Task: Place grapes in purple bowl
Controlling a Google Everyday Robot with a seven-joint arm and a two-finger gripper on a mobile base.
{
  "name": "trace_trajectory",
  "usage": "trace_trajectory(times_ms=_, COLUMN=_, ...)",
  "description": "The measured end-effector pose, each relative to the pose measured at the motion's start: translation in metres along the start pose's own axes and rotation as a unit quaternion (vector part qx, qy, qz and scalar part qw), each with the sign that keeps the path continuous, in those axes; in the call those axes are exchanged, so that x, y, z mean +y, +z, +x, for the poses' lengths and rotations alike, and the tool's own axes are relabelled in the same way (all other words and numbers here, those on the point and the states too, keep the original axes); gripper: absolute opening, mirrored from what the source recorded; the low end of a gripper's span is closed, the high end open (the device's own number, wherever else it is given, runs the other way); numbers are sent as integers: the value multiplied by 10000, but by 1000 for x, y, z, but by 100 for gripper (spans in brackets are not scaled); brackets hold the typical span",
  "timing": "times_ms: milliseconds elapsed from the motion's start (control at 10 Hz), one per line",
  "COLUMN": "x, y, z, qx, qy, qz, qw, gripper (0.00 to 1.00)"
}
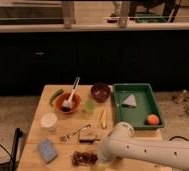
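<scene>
The grapes [84,158], a flat dark reddish-brown bunch, lie on the wooden table [45,102] near its front edge. The purple bowl [100,92] stands at the table's back, left of the green tray. My white arm comes in from the lower right, and its gripper [99,155] is low over the table just right of the grapes, mostly hidden behind the arm's wrist.
An orange bowl with a white-handled brush [68,102], a green vegetable [56,96], a white cup [49,121], a blue sponge [47,150], a fork [74,133], a banana [103,118]. The green tray [138,116] holds an orange fruit [153,119].
</scene>
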Motion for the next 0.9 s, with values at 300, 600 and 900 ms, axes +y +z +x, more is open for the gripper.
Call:
trace_trajectory(times_ms=300, x=-2, y=8, z=-7, qx=-11, qy=-56, qz=-50, qw=10000, gripper=80)
trace_trajectory(times_ms=600, x=-3, y=14, z=-12, qx=-15, qy=-96, qz=-93, qw=9999, gripper=80)
trace_trajectory(times_ms=900, x=-3, y=20, z=-18, qx=7, qy=-152, qz=-159, qw=9998, gripper=80)
